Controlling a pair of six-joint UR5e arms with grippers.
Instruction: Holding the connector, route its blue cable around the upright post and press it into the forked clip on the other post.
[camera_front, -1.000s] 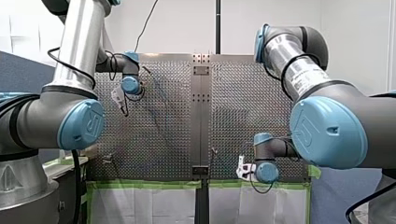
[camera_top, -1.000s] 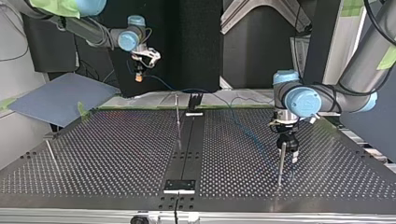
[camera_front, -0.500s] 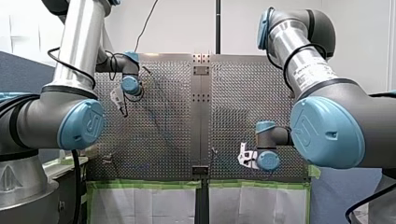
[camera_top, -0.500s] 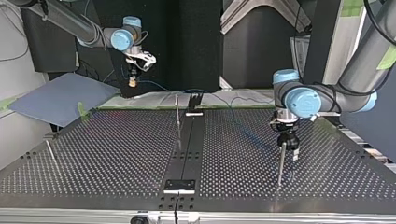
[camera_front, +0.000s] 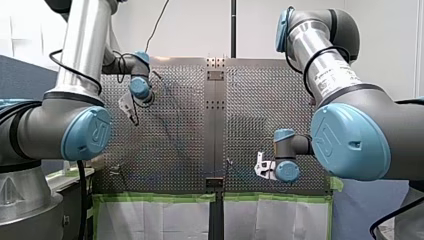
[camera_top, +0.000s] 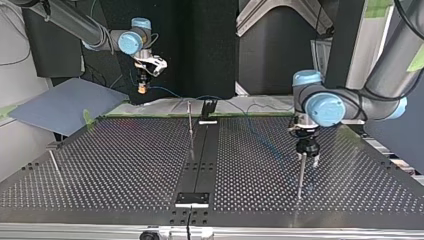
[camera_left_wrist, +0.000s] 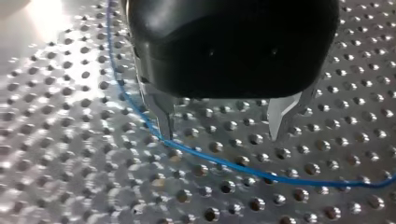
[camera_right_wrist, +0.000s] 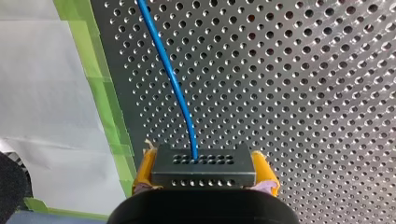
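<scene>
Right end effector (camera_right_wrist: 204, 173) clamps the connector (camera_right_wrist: 203, 164), letting its blue cable (camera_right_wrist: 173, 79) trail free; left end effector (camera_left_wrist: 223, 127), spread open, hovers over it, apparently to guide.

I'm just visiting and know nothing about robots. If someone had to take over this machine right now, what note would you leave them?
My right gripper is shut on the connector, raised above the table at the top view's left.
My left gripper is open and empty, low over the table by an upright post; the blue cable lies loose on the table beneath it.
Done: connector in hand.
Left: route the cable around the post, press it into the forked clip. Which post bears the clip, I cannot tell.
</scene>
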